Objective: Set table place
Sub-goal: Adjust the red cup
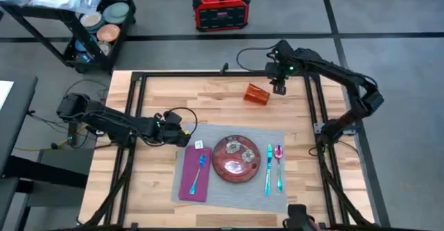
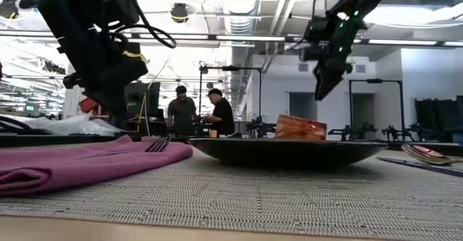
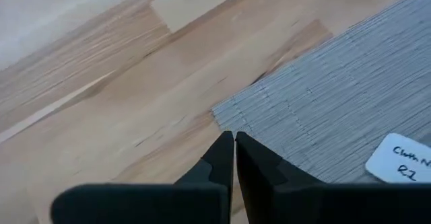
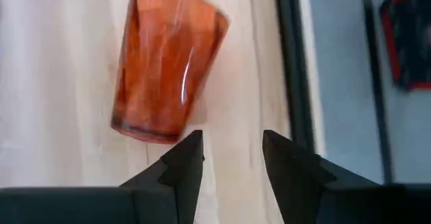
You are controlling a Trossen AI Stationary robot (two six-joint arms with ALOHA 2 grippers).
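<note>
On the pale plank desk, the closed left claw hovers above the ribbed grey placemat's corner, while the open right claw hovers beside a toppled, translucent orange cup.

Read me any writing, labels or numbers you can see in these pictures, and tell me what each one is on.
"Cwth N" over "R2", handwritten and cut off at the picture's edge: on the white tag lying on the grey placemat, near the left gripper.
Red box's lit display, on the floor beyond the table: too small to read.
Orange cup by the right gripper: no writing visible.
</note>
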